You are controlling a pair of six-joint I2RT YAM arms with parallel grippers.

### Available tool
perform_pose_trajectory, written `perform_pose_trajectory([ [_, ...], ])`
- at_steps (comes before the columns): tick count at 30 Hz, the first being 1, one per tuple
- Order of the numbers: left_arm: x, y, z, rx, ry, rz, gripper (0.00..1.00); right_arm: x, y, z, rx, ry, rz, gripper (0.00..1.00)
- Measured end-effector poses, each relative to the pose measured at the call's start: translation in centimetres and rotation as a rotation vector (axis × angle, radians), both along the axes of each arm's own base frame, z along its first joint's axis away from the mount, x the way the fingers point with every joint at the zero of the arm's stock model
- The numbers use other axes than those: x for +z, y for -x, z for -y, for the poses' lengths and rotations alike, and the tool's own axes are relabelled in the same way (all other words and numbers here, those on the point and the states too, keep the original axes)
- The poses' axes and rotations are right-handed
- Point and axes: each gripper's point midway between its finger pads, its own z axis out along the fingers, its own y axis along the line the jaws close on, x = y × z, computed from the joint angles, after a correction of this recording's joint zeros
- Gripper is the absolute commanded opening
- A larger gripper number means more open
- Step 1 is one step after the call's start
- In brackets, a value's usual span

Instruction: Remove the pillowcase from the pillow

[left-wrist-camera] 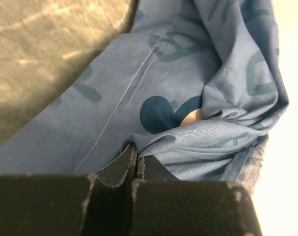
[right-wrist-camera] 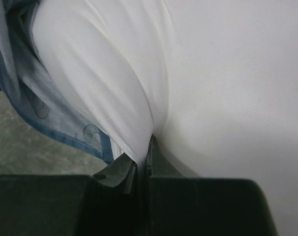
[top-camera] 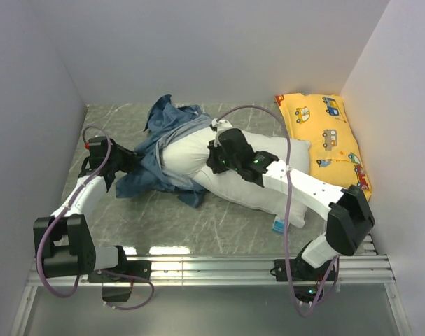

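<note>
Burying the far end of the pillow (top-camera: pixel 187 154) under the bunched pillowcase (top-camera: pixel 148 164) in the top view, crossing its middle with the right arm (top-camera: pixel 303 183); swallowing the tips of the left gripper (left-wrist-camera: pixel 136 156) beneath a blue fold; running off the right wrist view's top and right edges in plain white; showing a tag (top-camera: pixel 277 225) too small for reading

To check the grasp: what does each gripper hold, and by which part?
The left gripper pinches a fold of the pillowcase; the right gripper pinches a fold of the bare pillow.
</note>
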Motion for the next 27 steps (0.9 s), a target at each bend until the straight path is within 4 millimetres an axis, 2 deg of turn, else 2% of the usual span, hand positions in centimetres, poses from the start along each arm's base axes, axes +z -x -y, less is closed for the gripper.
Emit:
perform_pose_trajectory([
  [3, 0.6, 0.6, 0.1, -0.011, 0.012, 0.003, 0.01, 0.8, 0.6, 0.6, 0.003, -0.037, -0.016, 0.00],
  [7, 1.5, 1.3, -1.2, -0.005, 0.051, 0.008, 0.00, 1.8, 1.1, 0.7, 0.019, -0.089, -0.044, 0.00],
  [10, 1.5, 1.7, -1.9, -0.021, 0.049, 0.000, 0.23, 2.5, 1.7, 0.5, 0.041, -0.109, -0.066, 0.00],
  [11, 1.5, 1.5, -3.0, 0.000, 0.019, 0.010, 0.43, 2.6, 1.7, 0.8, 0.033, -0.102, -0.076, 0.00],
  [13, 2.1, 1.4, -4.6, 0.012, -0.024, 0.030, 0.71, 3.1, 1.8, 1.5, 0.023, -0.104, -0.090, 0.00],
  [16, 3.3, 1.1, -6.6, 0.055, -0.129, 0.073, 0.85, 3.9, 1.4, 2.6, -0.010, -0.094, -0.091, 0.00],
  [17, 4.0, 1.2, -7.1, 0.069, -0.163, 0.091, 0.86, 4.1, 1.2, 2.9, -0.021, -0.093, -0.093, 0.00],
  [19, 5.6, 2.0, -6.7, 0.068, -0.214, 0.130, 0.88, 4.6, 1.0, 3.0, -0.029, -0.095, -0.092, 0.00],
  [23, 9.0, 4.2, -4.0, 0.006, -0.261, 0.258, 0.91, 4.8, 0.6, 2.8, -0.034, -0.082, -0.107, 0.00],
  [27, 9.6, 7.1, -1.7, -0.056, -0.260, 0.337, 0.91, 4.7, -0.7, 2.1, -0.047, -0.059, -0.121, 0.00],
])
